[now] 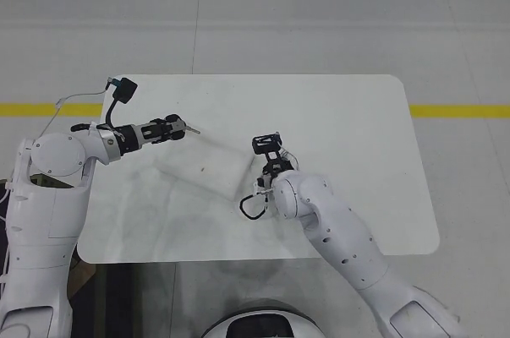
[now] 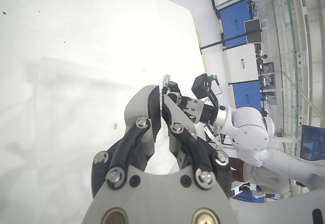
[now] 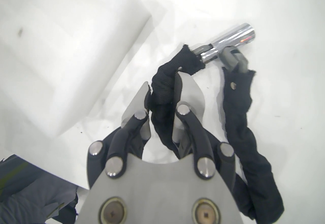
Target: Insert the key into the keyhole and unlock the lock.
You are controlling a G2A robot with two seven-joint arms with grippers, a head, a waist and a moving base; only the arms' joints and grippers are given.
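White table [image 1: 364, 127], white foam block [image 1: 208, 165], black-sleeved lock [image 3: 243, 120] with chrome cylinder [image 3: 233, 38], yellow floor stripe [image 1: 466, 111]

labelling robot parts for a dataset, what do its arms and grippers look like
The left arm and right arm are glossy white, rounded shells ending in black wrists. The left gripper and right gripper match: grey metal plates, black linkage bars with silver pins, dark finger pads. Each wrist carries a black camera box.

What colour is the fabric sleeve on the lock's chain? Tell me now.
Black; the fabric sleeve shows best in the right wrist view.
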